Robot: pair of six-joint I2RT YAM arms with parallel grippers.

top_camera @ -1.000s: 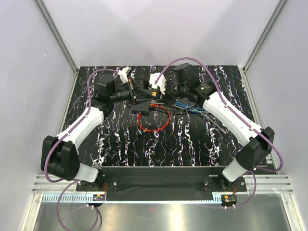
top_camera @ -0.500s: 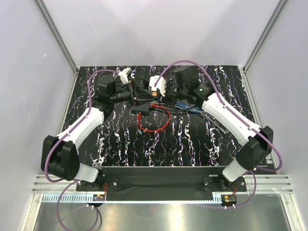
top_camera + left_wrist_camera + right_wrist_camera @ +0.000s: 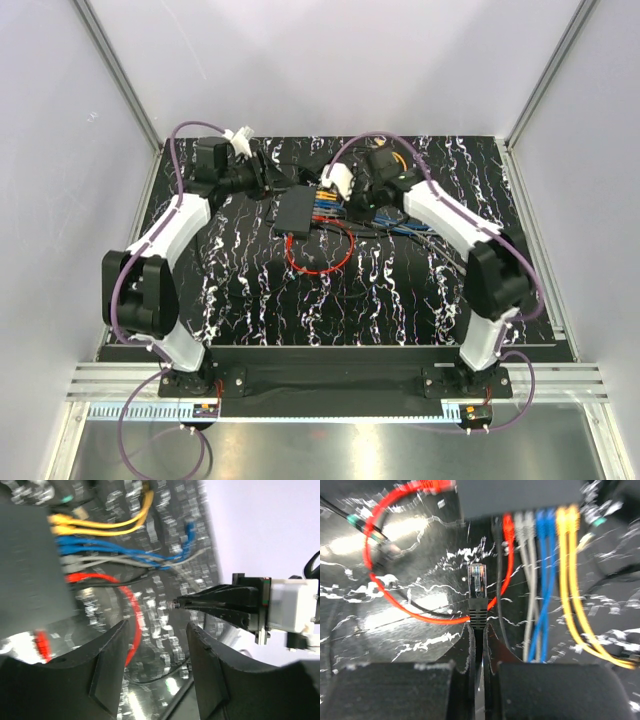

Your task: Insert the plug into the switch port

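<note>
- Seen from above, the switch (image 3: 296,210) lies flat on the black marbled table (image 3: 400,290), toward the far edge and between the two arms.
  - Coloured cables (image 3: 326,208) leave its right edge, and a red cable (image 3: 320,262) loops on the table just in front of it.
  - The left gripper (image 3: 264,184) is just beside the switch's far left corner. The right gripper (image 3: 342,198) hangs over the cables just to the switch's right.
  - This view does not show how either pair of jaws stands.
- At the left wrist, the left gripper (image 3: 159,626) has its fingers (image 3: 107,670) spread apart with nothing between them.
  - The switch (image 3: 30,580) fills the left of the frame, blurred.
  - Yellow, blue, grey and red cables run out of the switch.
  - The right gripper (image 3: 176,603) enters from the right, its narrow tip pointing toward the switch and apart from it.
- At the right wrist, the right gripper (image 3: 478,635) is clamped on the black boot of the plug (image 3: 477,582).
  - The plug's clear head juts ahead of the fingertips.
  - It points at the socket edge of the switch (image 3: 520,497), near that edge's left end, and stops short without touching.
  - Black, red, grey, blue and yellow cables sit plugged in to the right of it.
</note>
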